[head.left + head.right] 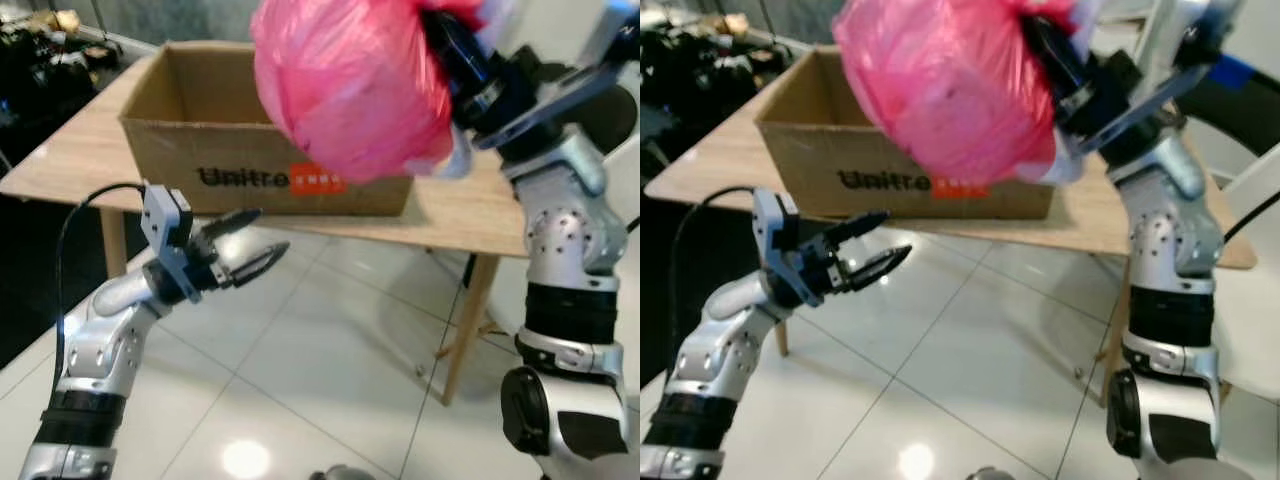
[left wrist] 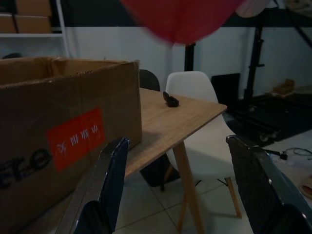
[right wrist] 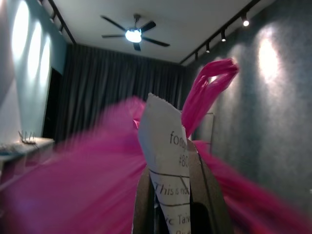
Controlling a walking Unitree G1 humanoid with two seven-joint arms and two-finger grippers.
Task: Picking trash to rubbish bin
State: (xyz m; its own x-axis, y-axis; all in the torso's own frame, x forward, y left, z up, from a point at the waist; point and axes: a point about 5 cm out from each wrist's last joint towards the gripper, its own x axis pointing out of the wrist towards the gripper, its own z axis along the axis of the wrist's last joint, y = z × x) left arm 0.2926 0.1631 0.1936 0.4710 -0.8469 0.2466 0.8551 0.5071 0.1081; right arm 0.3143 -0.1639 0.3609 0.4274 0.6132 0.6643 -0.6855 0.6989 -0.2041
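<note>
1. The left tool [image 1: 256, 244] hovers higher than the tabletop, in front of the tabletop's near edge; its two black fingers [image 2: 109, 180] are spread apart and hold nothing.
2. A black cable [image 1: 75, 225] loops from the left wrist camera down along the silver forearm.
3. The right arm [image 1: 565, 230] is raised beside the tabletop, its tool [image 1: 440, 35] lifted high and clenched on a full pink trash bag [image 1: 350, 85], which hangs in the air in front of and above the cardboard box.
4. In the right wrist view a white printed paper slip [image 3: 168, 161] stands up against the gathered pink plastic, with a loop of the bag's handle [image 3: 209, 83] rising behind it.
5. The open cardboard box [image 1: 210, 140] sits on the wooden tabletop [image 1: 80, 150], close to the near edge, a black printed word and an orange label on its front wall; the bag hides its right part.
6. A small dark object [image 2: 170, 100] lies on the tabletop past the box's corner; what it is cannot be told.
7. A white chair [image 2: 195, 117] stands just beyond the tabletop.
8. Dark clutter [image 1: 40, 50] lies on the floor well behind the tabletop on the left.
9. A ceiling fan with a light [image 3: 134, 34] hangs overhead in front of dark curtains [image 3: 102, 92].
</note>
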